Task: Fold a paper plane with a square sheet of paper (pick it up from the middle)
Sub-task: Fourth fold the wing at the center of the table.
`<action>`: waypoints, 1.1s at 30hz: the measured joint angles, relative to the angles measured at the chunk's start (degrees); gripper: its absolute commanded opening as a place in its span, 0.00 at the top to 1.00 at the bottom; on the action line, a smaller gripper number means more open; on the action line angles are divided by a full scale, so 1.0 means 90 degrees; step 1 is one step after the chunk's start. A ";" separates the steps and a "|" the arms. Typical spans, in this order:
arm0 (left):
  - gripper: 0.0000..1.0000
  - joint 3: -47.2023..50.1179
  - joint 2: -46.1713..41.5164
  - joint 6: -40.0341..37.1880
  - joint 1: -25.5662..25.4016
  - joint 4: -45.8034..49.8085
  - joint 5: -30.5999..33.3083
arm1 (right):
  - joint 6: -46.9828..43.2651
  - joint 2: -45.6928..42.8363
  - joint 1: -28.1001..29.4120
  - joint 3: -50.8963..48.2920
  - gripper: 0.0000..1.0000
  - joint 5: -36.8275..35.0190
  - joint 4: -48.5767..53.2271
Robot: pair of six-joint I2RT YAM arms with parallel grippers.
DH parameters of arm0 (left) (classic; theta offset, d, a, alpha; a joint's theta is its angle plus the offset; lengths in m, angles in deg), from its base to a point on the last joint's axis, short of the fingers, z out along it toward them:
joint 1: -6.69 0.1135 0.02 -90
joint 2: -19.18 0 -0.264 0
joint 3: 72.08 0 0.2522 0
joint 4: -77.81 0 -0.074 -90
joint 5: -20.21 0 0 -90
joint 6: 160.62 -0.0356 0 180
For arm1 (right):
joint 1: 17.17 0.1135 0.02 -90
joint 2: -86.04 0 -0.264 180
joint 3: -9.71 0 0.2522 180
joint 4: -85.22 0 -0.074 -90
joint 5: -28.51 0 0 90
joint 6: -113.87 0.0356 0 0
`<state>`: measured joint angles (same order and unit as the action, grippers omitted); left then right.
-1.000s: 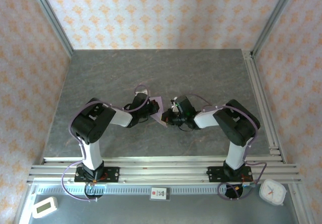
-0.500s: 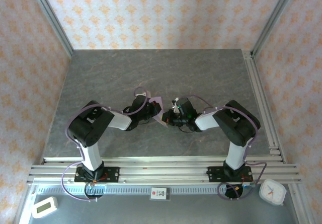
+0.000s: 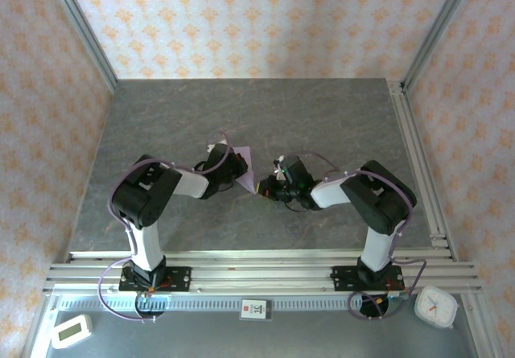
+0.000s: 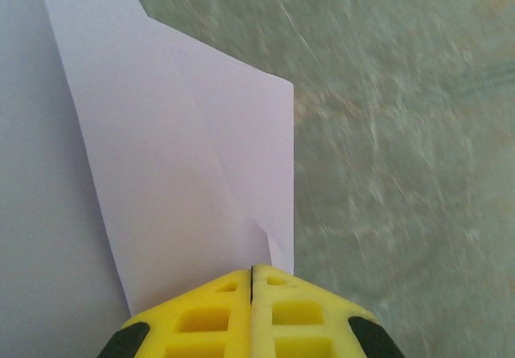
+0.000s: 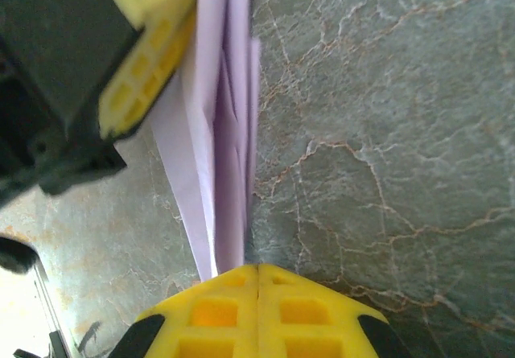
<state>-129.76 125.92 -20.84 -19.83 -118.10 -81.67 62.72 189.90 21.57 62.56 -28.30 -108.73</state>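
Observation:
The square sheet of paper (image 3: 247, 170) is pale lilac and folded into several layers, narrowing to a point. It stands on edge above the grey table, held between both arms. My left gripper (image 3: 238, 173) is shut on one folded edge; in the left wrist view creased flaps of the paper (image 4: 185, 165) rise from its closed yellow fingertips (image 4: 252, 271). My right gripper (image 3: 262, 190) is shut on the narrow end; in the right wrist view the layers of paper (image 5: 228, 133) run edge-on away from its fingertips (image 5: 257, 268), with the left gripper's fingers (image 5: 145, 76) against the paper's left side.
The grey marbled table (image 3: 322, 125) lies open on all sides of the arms. Patterned walls and metal posts (image 3: 80, 28) bound it. A rail (image 3: 257, 269) runs along the near edge, with a white clock (image 3: 436, 306) and a small timer (image 3: 71, 331) below it.
My left gripper has shifted a little back and to the left, turning the paper so it looks narrower from above. The right gripper has stayed almost where it was.

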 measured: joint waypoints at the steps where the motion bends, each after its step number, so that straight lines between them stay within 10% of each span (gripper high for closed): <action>1: 1.00 -0.0073 0.0034 -0.0046 0.0061 0.0066 0.0041 | 0.0000 0.0005 0.0000 0.0000 1.00 0.0000 -0.0002; 15: 1.00 -0.0134 0.0148 -0.0423 0.0075 -0.0061 0.0041 | -0.0017 -0.0214 -0.0007 -0.0141 1.00 -0.0112 0.0102; 23: 0.56 0.0282 -0.0758 -0.0860 -0.0272 0.0333 -0.0126 | -0.0063 -0.1081 -0.0389 -0.0563 1.00 -0.0362 0.1132; 33: 0.54 0.0359 -0.2674 -0.1098 -0.0401 0.1513 0.0563 | 0.0036 -0.1625 -0.0532 -0.0845 0.97 -0.0573 0.1564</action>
<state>-126.52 101.86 -30.72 -23.44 -104.48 -76.60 63.05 175.28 16.78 54.95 -33.46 -94.65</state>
